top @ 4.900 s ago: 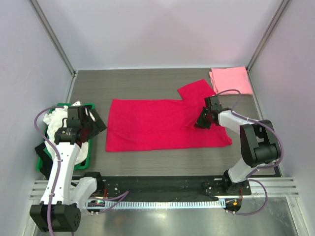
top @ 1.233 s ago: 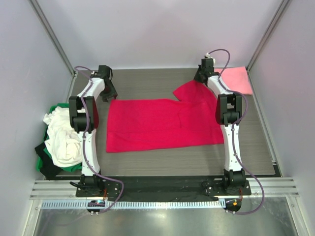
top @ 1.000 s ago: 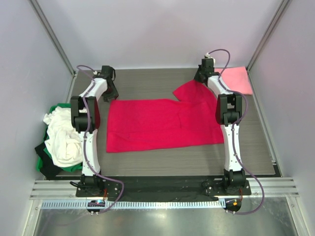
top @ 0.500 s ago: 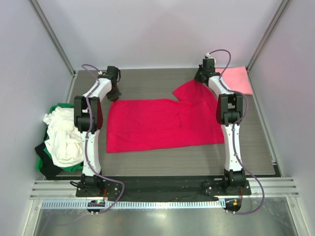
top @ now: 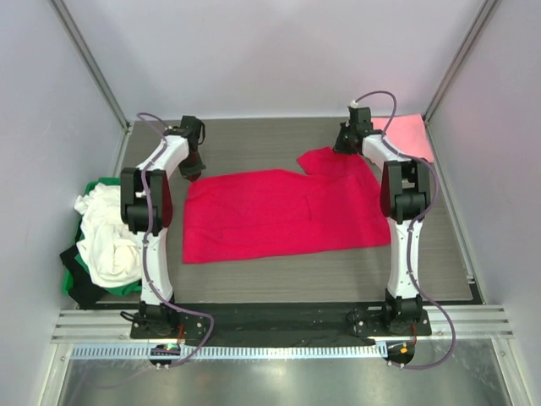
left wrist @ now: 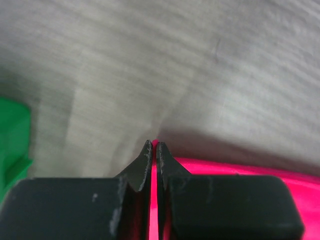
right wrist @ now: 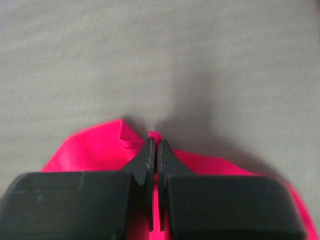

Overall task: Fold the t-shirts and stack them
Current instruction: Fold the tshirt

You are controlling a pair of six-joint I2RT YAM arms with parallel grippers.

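Observation:
A crimson-red t-shirt lies spread across the middle of the table. My left gripper is shut on its far left corner, a thin line of red cloth showing between the jaws. My right gripper is shut on the far right edge by the sleeve, red fabric bunched round its tips. In the far right corner a folded light pink t-shirt rests, partly behind the right arm. A crumpled white t-shirt fills the green crate on the left.
The green plastic crate stands at the left edge, with dark cloth at its near end. Grey walls close in the table at the back and both sides. A metal rail carries the arm bases in front.
The left gripper moved right onto the red t-shirt's far left corner and closed on it. The right gripper let go, moved to the far right edge by the sleeve and closed again; the shirt's far edge has lifted.

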